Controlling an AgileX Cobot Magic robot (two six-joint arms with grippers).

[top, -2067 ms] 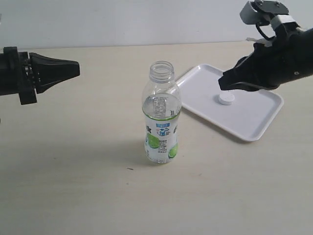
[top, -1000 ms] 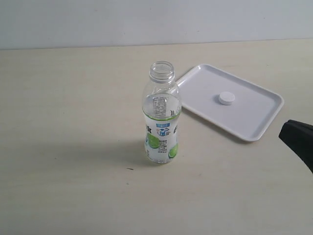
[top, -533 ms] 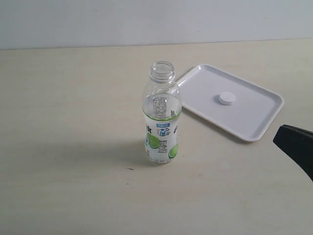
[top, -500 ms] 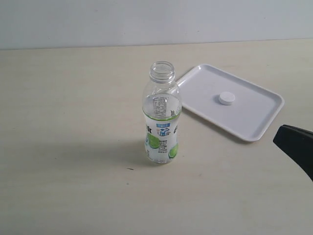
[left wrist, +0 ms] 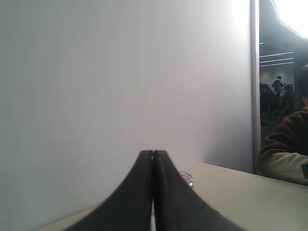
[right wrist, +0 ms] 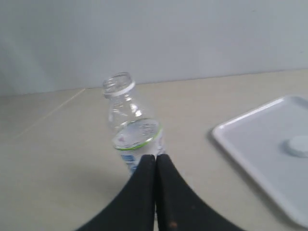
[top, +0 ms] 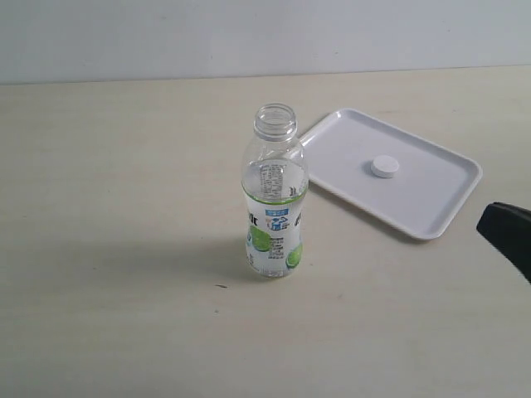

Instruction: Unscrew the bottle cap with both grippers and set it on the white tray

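Pale beige worktop [top: 124, 265] is running back to a plain light wall [top: 166, 33]. Small clear plastic bottle [top: 274, 199] with a white, blue and green label is standing upright near the middle of the worktop, neck open, nothing touching it.

Small round white plastic cap [top: 384, 167] is lying flat on the rectangular white plastic tray [top: 431, 211], roughly mid-tray. The tray is sitting to the right of the bottle and a bit further back, skewed to the worktop's edge, its near-left rim close to the bottle but apart from it.

Black right hand [right wrist: 155, 156] is showing closed in its wrist view: fingers [right wrist: 139, 192] pressing together along their whole length, nothing between them, tips pointing at the bottle's lower half. In the exterior view only a black piece of it is poking in at the right edge, to the right of the tray's near corner and not touching the tray.

Black left hand [left wrist: 153, 152] is also closed and gripping nothing, aiming up at a white panel. A clear rim, probably the bottle's mouth, is peeking out beside its fingers; too little is showing to be sure.
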